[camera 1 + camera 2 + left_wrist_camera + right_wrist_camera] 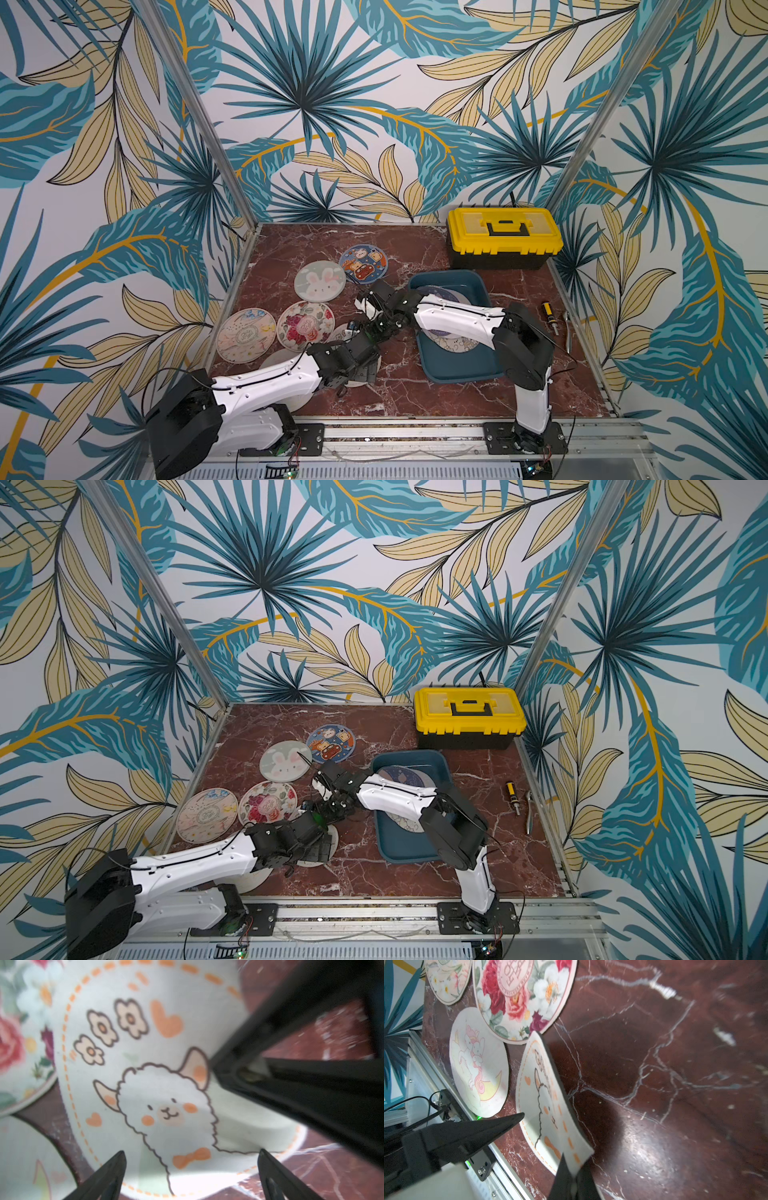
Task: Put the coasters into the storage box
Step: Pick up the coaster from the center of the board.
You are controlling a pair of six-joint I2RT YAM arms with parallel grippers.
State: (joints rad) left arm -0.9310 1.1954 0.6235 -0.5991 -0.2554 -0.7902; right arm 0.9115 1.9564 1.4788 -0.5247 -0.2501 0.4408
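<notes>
My right gripper (572,1169) is shut on the rim of a white alpaca coaster (548,1105), which hangs bent and lifted off the red marble table. Beside the same coaster (145,1084), my left gripper (192,1155) stands open and holds nothing. Left of centre on the table lie a blue animal coaster (363,264), a bunny coaster (320,286), a rose coaster (305,326) and a pale floral coaster (246,334). Near the front edge is a unicorn coaster (478,1064). The teal storage box (461,368) sits right of both grippers with coasters (457,344) inside, partly hidden by the right arm.
A yellow-lidded black toolbox (505,232) stands at the back right. A screwdriver (550,318) and a metal tool (568,332) lie along the right edge. An aluminium rail (425,1076) borders the table's front. The two arms meet close together mid-table.
</notes>
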